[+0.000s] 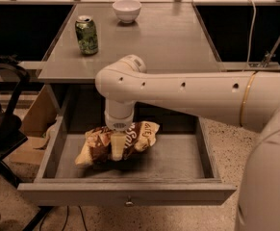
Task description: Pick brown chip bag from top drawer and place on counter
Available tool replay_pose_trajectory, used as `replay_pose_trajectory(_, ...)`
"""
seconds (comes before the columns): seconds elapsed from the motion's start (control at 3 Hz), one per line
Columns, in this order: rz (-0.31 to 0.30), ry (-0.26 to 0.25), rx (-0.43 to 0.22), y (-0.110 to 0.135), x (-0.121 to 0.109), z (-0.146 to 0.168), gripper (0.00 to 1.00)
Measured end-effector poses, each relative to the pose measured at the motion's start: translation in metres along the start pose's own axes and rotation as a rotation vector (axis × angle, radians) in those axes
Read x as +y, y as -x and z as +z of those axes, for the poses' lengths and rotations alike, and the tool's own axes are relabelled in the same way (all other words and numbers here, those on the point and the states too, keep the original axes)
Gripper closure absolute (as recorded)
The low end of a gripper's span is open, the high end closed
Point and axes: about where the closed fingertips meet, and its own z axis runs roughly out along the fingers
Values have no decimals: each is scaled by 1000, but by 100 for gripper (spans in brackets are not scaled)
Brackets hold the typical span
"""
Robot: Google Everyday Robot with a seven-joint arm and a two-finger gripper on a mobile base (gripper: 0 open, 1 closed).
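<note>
The top drawer [130, 192] is pulled out below the counter [168, 42]. The brown chip bag [139, 134], dark brown with cream-yellow ends, lies on the drawer floor left of the middle. My gripper [116, 147] points straight down from the white wrist and sits low over the middle of the bag, partly covering it. The bag rests on the drawer floor. My white arm reaches in from the right across the drawer's back edge.
A green soda can [86, 34] stands at the counter's left side and a white bowl [126, 10] at its back. A cardboard box [36, 124] and a dark chair [2, 119] stand left of the drawer. Cables hang at the back right.
</note>
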Motion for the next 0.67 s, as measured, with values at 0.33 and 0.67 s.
replay_pose_trajectory(0.33,2,-7,-13,2,-2,6,49)
replay_pose_trajectory(0.67,2,-7,-13,2,-2,6,72)
